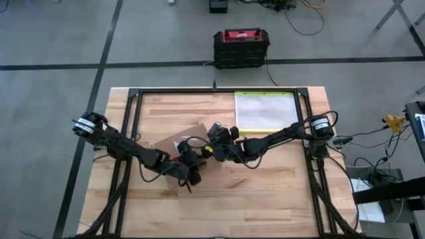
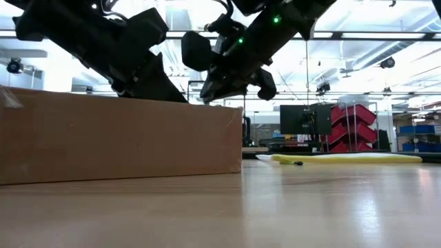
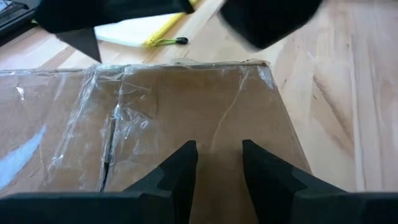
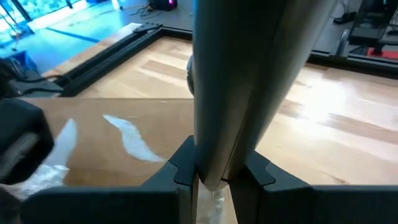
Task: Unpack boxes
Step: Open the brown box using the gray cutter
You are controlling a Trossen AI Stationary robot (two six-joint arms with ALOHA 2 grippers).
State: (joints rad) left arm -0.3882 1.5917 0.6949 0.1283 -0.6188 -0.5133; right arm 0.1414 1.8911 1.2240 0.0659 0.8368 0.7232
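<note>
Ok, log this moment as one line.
box: closed, taped | left gripper: open above box | right gripper: shut on grey tool | pouch: untouched

One brown cardboard carton point(image 1: 178, 139) lies on the one wooden bench point(image 1: 265, 199). One clear pouch with a yellow-green edge point(image 1: 265, 111) lies there too. One black-and-red case point(image 1: 241, 48) sits on the floor. Two dark arms work here, each with one claw: left claw point(image 3: 217, 163), right claw point(image 4: 217, 169).
</note>
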